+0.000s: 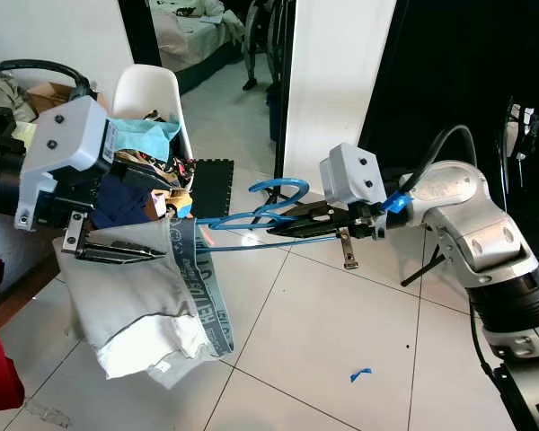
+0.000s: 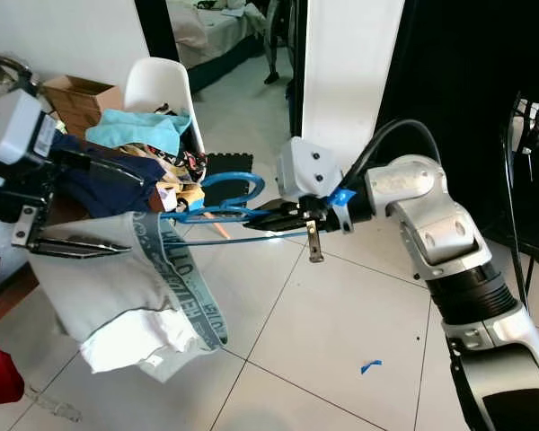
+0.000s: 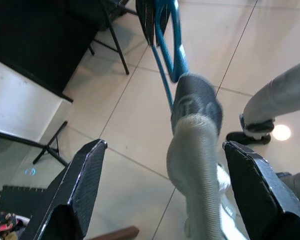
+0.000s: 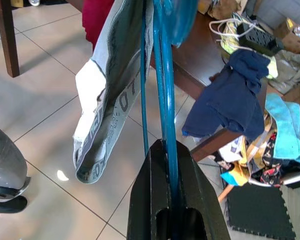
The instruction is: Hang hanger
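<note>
Hanger: blue hanger [image 1: 268, 208], held level in the air above the tiled floor [image 1: 341, 314], its hook toward the doorway.
Right gripper [image 1: 292, 222]: fingers clamped together on the hanger's bars.
Garment: grey shorts [image 1: 157, 292] draped over the hanger's far end, waistband hanging down.
Left gripper [image 1: 117, 254]: fingers spread apart, either side of the shorts' fabric.
Behind: white chair [image 1: 148, 90] heaped with clothes.

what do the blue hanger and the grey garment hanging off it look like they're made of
The hanger, pinched in the right gripper, looks like thin metal wire with a glossy blue coating, or possibly plastic: slim rods with a sheen. The garment looks like soft knit cotton, matte grey, with a woven elastic waistband bearing printed letters; it drapes and folds limply.
</note>
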### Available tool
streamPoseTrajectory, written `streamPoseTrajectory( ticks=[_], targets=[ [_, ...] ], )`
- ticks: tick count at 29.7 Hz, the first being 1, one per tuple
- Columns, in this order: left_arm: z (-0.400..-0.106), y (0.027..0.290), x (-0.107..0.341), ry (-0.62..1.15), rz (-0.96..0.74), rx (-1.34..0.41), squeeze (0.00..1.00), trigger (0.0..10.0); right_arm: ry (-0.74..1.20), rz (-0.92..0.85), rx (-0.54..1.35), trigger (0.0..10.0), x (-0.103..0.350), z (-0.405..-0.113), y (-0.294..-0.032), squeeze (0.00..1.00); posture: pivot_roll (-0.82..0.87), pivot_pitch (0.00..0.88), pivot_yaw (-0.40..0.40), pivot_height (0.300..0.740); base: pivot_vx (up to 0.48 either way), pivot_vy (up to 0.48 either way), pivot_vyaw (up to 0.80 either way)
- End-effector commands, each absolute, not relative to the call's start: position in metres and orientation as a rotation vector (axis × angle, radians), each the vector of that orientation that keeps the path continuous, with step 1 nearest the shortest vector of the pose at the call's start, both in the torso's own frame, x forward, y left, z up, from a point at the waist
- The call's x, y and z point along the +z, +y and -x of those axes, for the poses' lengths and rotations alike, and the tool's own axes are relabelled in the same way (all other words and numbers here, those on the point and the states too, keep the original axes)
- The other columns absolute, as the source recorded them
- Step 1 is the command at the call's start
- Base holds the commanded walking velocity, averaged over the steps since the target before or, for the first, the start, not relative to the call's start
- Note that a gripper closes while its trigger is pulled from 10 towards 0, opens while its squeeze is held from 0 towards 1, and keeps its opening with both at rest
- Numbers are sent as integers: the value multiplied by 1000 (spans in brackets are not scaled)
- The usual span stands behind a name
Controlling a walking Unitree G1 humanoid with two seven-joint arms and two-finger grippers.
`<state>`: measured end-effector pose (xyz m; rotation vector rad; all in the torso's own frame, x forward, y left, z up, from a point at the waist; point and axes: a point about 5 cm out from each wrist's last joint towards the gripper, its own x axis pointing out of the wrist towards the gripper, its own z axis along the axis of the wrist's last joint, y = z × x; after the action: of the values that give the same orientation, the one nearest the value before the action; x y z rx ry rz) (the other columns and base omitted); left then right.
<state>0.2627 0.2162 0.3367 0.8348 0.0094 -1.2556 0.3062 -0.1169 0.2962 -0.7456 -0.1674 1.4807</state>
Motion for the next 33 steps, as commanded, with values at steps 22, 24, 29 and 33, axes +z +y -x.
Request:
streamPoseTrajectory(
  ticks=[22, 24, 29, 33],
  targets=[
    [-263, 215, 329, 62, -834, -1323, 0, 0, -258, 717, 1519, 10000, 308, -295, -107, 0, 9, 39, 23, 740, 0, 0, 0],
    [-263, 215, 331, 49, -834, -1321, 0, 0, -262, 713, 1516, 10000, 308, -295, -106, 0, 10, 39, 22, 740, 0, 0, 0],
    [-265, 215, 335, 17, -840, -1301, 0, 0, -264, 703, 1503, 10000, 308, -297, -105, 0, 11, 40, 22, 740, 0, 0, 0],
    [-267, 219, 338, -2, -863, -1266, 0, 0, -210, 639, 1479, 10000, 307, -303, -107, 1000, 11, 40, 22, 740, 0, 0, 0]
  ],
)
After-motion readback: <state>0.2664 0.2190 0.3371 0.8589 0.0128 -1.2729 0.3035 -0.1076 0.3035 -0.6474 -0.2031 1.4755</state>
